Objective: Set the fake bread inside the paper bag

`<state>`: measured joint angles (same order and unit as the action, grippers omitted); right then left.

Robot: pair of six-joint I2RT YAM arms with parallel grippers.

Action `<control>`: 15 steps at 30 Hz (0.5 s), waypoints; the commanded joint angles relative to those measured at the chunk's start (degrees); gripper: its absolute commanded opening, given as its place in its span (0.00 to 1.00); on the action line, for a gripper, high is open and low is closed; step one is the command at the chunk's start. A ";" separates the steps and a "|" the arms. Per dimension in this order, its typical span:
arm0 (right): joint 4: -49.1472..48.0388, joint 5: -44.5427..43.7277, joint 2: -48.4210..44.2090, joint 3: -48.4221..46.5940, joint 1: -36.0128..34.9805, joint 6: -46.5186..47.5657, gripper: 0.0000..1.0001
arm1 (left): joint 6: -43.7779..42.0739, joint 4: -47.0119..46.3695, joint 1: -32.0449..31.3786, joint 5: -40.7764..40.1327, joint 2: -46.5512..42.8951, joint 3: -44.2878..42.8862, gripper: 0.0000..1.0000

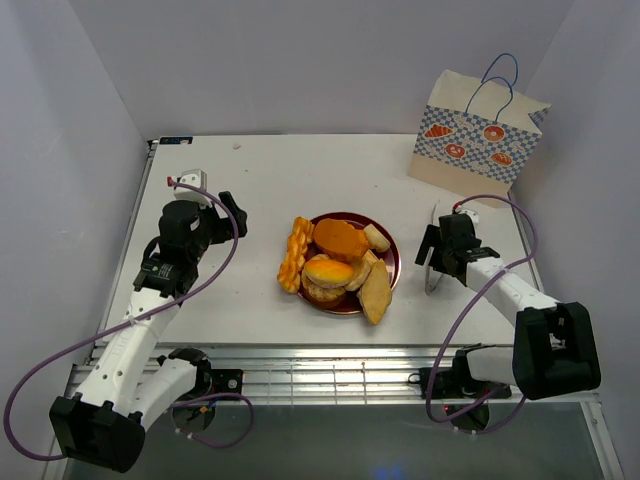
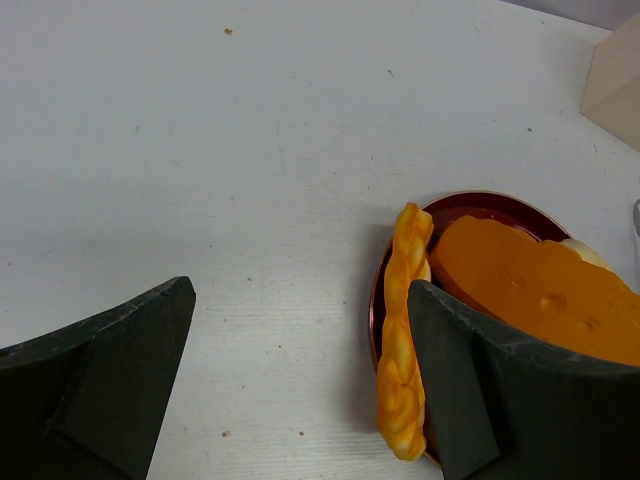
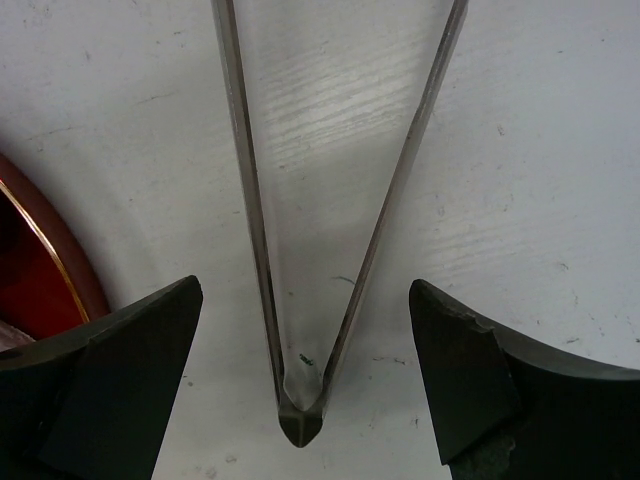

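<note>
Two robot arms reach forward from the near edge of the white worktop (image 1: 260, 180). The left arm runs up along the left edge, its wrist turned inward toward the centre. The left gripper (image 2: 300, 290) hangs with its fingers spread wide over bare worktop just left of the plate, pinching nothing.

The right arm folds at its elbow by the near right corner and reaches inward. The right gripper (image 3: 305, 290) is spread wide as well, straddling a pair of metal tongs (image 3: 300, 420) that lies flat on the worktop right of the plate, its hinge toward the near edge. Neither finger is seen touching the tongs.

The fake bread (image 1: 340, 262) is all piled on a dark red plate (image 1: 392, 268) at the worktop's centre: an orange wedge (image 2: 540, 290) on top, a round bun (image 1: 328, 270) and pale rolls beside it, and a braided stick (image 2: 405, 330) leaning along the plate's left rim.

The paper bag (image 1: 475, 135) stands at the far right corner, handles up, well apart from the plate. Its inside cannot be seen.
</note>
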<state>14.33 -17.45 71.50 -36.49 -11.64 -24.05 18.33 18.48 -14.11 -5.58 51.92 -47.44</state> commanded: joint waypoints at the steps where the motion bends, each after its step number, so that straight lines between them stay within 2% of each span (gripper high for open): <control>1: -5.79 1.37 1.00 0.80 0.12 2.07 0.90 | -0.04 0.50 -0.31 1.10 -1.03 -1.95 0.98; 15: -13.62 2.77 5.66 2.65 2.67 4.19 0.90 | 0.04 0.42 -0.31 2.95 -0.07 -1.95 0.98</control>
<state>4.36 -15.31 76.29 -33.85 -9.45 -20.75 18.33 18.48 -14.11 -3.95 51.96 -47.44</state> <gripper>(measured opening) 0.900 0.979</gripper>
